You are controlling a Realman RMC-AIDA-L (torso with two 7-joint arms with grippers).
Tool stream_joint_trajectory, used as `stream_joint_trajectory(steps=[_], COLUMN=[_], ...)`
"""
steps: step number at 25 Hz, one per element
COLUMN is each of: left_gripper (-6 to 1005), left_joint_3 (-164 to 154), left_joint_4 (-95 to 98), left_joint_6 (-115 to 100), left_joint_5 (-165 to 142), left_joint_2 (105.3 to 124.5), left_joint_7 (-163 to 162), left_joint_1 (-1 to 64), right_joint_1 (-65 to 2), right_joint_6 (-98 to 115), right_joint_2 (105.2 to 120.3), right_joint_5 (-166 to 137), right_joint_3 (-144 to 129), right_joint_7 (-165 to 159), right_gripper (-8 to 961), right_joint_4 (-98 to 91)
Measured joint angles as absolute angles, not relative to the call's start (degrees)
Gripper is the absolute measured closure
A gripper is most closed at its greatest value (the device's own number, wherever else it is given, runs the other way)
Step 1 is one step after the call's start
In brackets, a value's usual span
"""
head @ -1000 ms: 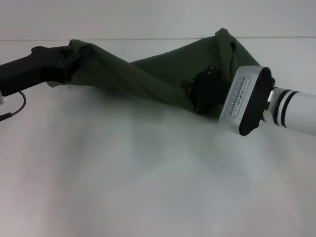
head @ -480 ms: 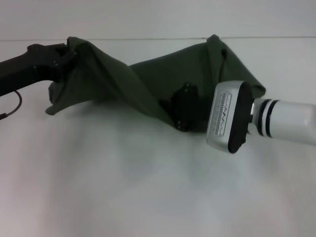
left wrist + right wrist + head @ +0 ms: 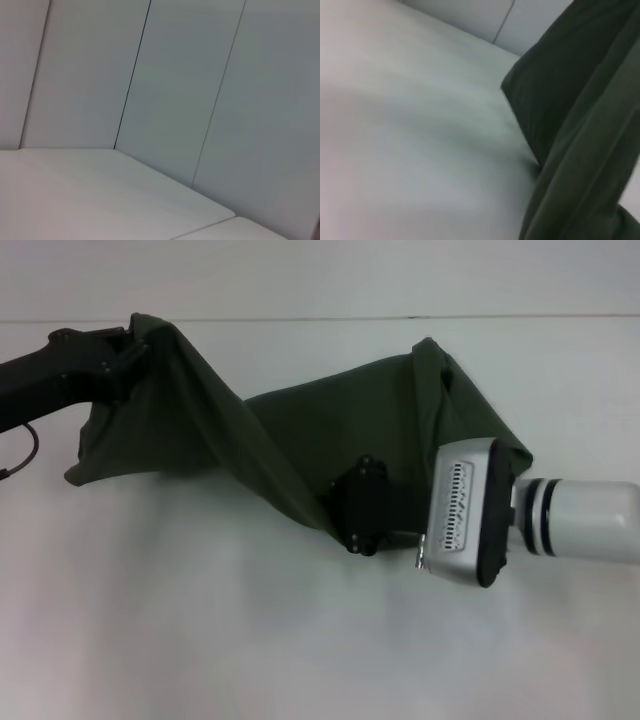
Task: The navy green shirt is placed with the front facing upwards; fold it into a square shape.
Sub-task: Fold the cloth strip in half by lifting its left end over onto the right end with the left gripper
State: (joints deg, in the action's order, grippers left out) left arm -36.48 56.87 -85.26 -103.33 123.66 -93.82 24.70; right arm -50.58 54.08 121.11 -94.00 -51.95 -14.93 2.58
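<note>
Sagging lower than a second ago, the navy green shirt (image 3: 330, 430) hangs twisted over the surface's (image 3: 250, 640) far half, pinched between left gripper (image 3: 128, 352) and right gripper (image 3: 360, 510); the fold is mid-carry.

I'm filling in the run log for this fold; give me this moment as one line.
phase: mid-fold | left gripper: shut on navy green shirt, edge raised | right gripper: shut on shirt, low near table | shirt: twisted between grippers

Matte black left arm (image 3: 50, 380) with thin cable, white right arm (image 3: 590, 520), black bands
</note>
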Motion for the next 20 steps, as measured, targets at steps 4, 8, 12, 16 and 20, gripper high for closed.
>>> stream_joint_trajectory(steps=[4,8,12,16,20], left_gripper=[946,946,946,946,946], left_joint_3=[-36.54,-36.64,-36.68,-36.73,-36.62], left_joint_4=[56.76,56.76,56.85,56.90,57.59], left_joint_6=[-84.98,-85.06,-85.53,-86.73,-88.47], left_joint_5=[-103.51,-103.53,-103.50,-103.16,-103.06], left_joint_2=[123.66,123.66,123.66,123.66,123.79], left_joint_7=[-93.71,-93.70,-93.69,-93.72,-94.18], left_joint_1=[24.70,24.54,24.43,24.48,24.83], right_joint_1=[-47.33,-43.86,-44.22,-46.80,-49.79], right_joint_6=[56.78,58.62,57.28,54.28,51.54], right_joint_2=[120.52,120.46,120.49,120.86,120.98], right_joint_5=[-91.07,-84.96,-82.26,-82.43,-82.47], right_joint_3=[-49.37,-47.63,-47.97,-48.62,-51.27], right_joint_7=[-15.02,-14.82,-13.90,-11.16,-10.39], right_gripper=[954,954,954,954,955], right_joint_4=[-0.88,-6.44,-7.44,-5.33,-2.68])
